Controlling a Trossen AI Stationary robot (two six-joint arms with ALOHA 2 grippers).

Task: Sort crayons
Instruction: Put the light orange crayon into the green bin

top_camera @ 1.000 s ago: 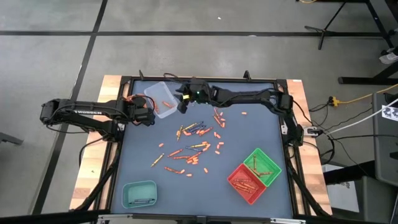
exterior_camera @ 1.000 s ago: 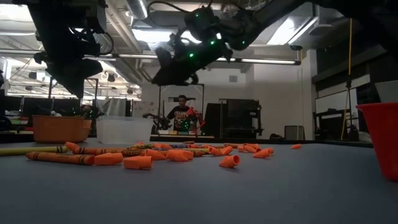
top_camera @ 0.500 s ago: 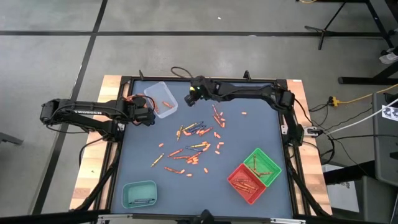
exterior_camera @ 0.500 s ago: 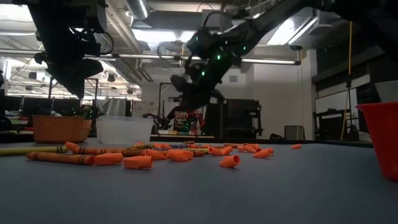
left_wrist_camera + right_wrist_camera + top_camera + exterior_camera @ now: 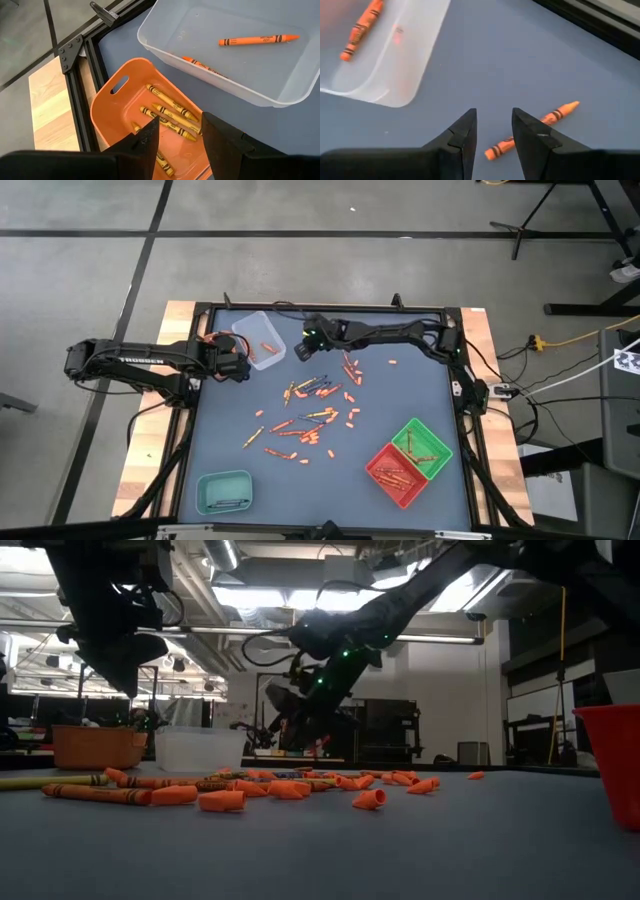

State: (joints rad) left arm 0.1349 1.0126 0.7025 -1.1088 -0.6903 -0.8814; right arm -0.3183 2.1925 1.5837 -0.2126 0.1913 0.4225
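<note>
Many crayons (image 5: pixel 312 412), mostly orange, lie scattered on the blue-grey table's middle. My right gripper (image 5: pixel 494 131) hangs open just above the table beside the clear tray (image 5: pixel 252 330). One orange crayon (image 5: pixel 555 116) lies flat on the table under it, its blunt end showing in the gap between the fingers. The clear tray holds orange crayons (image 5: pixel 257 39). My left gripper (image 5: pixel 180 126) waits open over an orange tray (image 5: pixel 117 102) of yellow crayons (image 5: pixel 170 107) at the table's far left.
A green tray (image 5: pixel 422 442) and a red tray (image 5: pixel 396 472), both with crayons, stand near the table's right front. A teal tray (image 5: pixel 224 491) stands at the left front. A black frame (image 5: pixel 330 307) edges the table. A person far behind is hidden by my right gripper in the low view.
My right gripper has come down from well above the table to just over it, beside the clear tray, while tipping its fingers downward and rolling at the wrist. Its fingers have stayed open.
</note>
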